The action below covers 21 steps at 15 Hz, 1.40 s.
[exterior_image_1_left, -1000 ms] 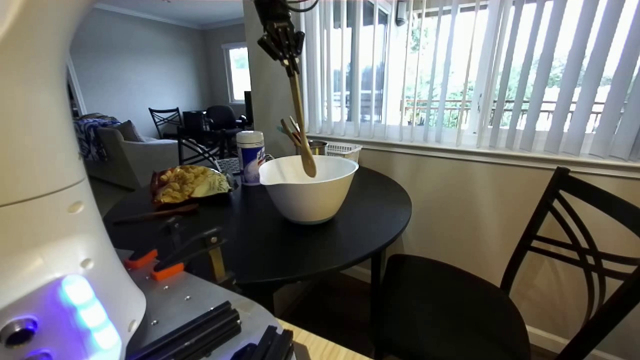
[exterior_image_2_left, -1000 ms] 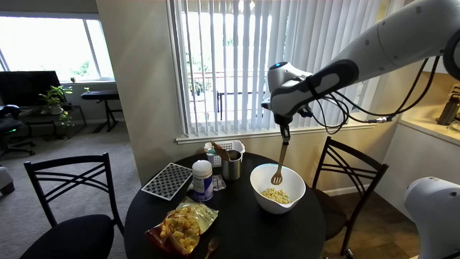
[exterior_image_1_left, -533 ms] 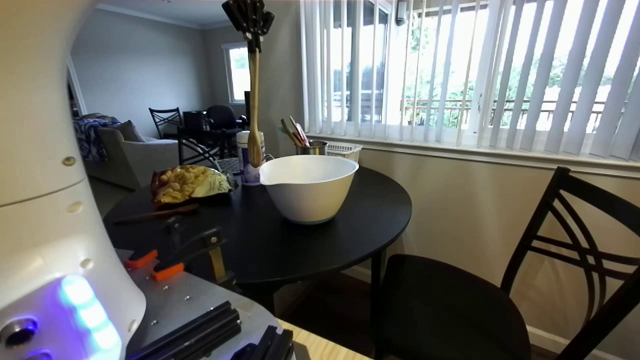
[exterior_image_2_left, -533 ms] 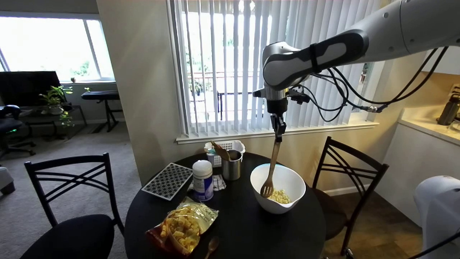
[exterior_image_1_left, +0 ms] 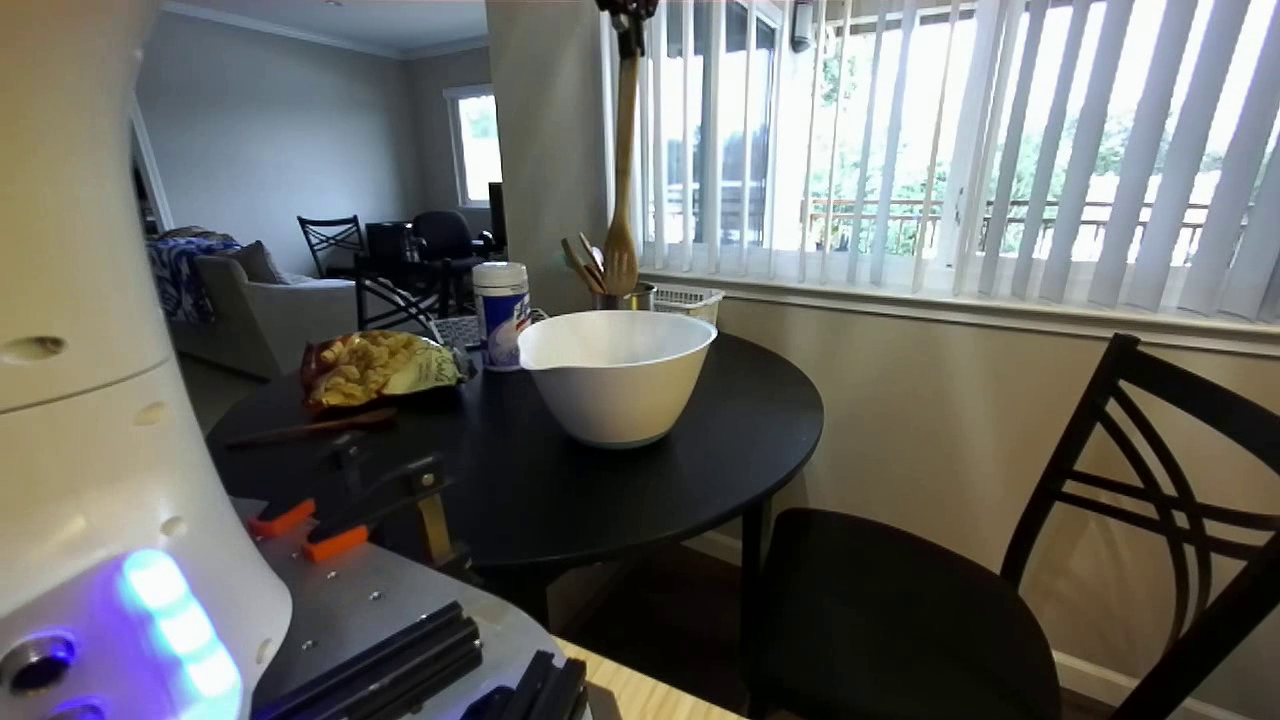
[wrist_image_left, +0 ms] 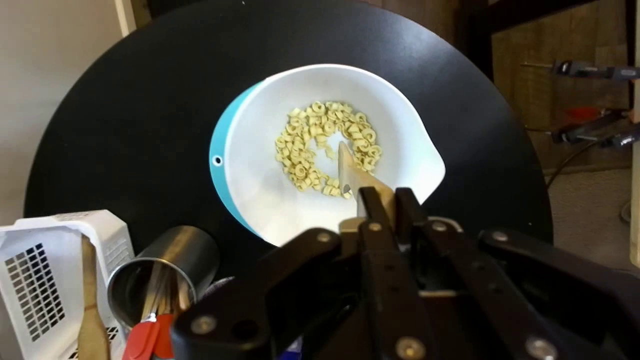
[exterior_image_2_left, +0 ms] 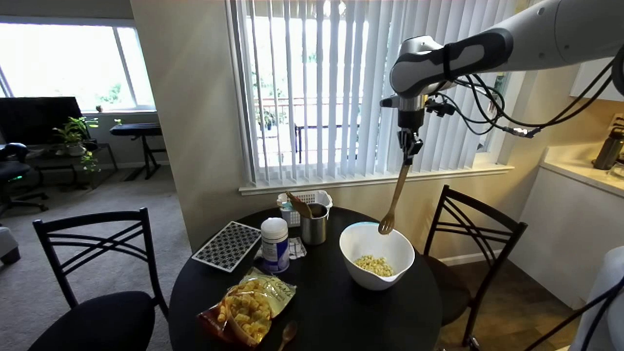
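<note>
The gripper (wrist_image_left: 388, 195) pinches a wooden spoon (exterior_image_2_left: 398, 194) near the top of its handle, so it is narrow, with the wood held snugly between its fingers. In an exterior view, the spoon's top leans toward 1 o'clock and its slotted head points down toward 7 o'clock. The head hangs above the white bowl (exterior_image_2_left: 358, 241), near the 12 o'clock part of the rim, and it looks well up off the curly yellow bits (exterior_image_2_left: 374, 265) at the bottom.

A few things could go wrong. The spoon is held only by its top end, so a bump on the rim could make it twist or slip. If the head dips low and swings sideways, it could shove the rim and tip the bowl or slide it on the table (exterior_image_2_left: 331, 317). A hard, fast push into the bits could make some hop out. From the bowl, a metal cup (exterior_image_2_left: 314, 231) with tools in it stands at 10 o'clock, a tub (exterior_image_2_left: 275, 248) at 9, and a snack bag (exterior_image_2_left: 279, 287) at 8. A wide swing that way could knock the cup or the tub over.
</note>
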Tool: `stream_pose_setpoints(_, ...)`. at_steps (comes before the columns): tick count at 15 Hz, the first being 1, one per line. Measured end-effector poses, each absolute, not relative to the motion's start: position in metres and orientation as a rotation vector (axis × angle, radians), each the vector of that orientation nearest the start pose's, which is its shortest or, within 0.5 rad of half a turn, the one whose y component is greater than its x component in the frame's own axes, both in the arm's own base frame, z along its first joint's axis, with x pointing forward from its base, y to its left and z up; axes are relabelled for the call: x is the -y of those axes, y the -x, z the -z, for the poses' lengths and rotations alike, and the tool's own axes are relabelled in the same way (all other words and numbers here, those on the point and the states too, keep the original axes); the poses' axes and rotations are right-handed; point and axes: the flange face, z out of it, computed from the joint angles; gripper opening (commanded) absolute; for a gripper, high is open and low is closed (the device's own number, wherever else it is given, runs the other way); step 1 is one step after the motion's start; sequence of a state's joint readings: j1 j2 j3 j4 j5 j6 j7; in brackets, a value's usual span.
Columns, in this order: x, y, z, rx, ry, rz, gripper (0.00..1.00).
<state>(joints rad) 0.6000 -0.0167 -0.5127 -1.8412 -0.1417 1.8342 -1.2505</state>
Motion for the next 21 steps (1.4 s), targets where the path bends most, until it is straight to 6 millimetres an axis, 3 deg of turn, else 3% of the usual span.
stream_pose_setpoints(2, -0.013, -0.568, -0.526, 2.077, 2.505, -0.098, 0.05)
stream_pose_setpoints(5, -0.004, -0.587, -0.502, 2.068, 2.500, -0.097, 0.05)
stream_pose_setpoints(9, -0.026, -0.610, -0.467, 2.110, 2.453, -0.101, 0.05)
stream_pose_setpoints(15, -0.062, -0.637, -0.439, 2.171, 2.412, -0.020, 0.05)
stream_pose_setpoints(18, -0.065, -0.647, -0.428, 2.190, 2.415, 0.038, 0.05)
stream_pose_setpoints(21, -0.055, -0.657, -0.409, 2.181, 2.437, 0.062, 0.05)
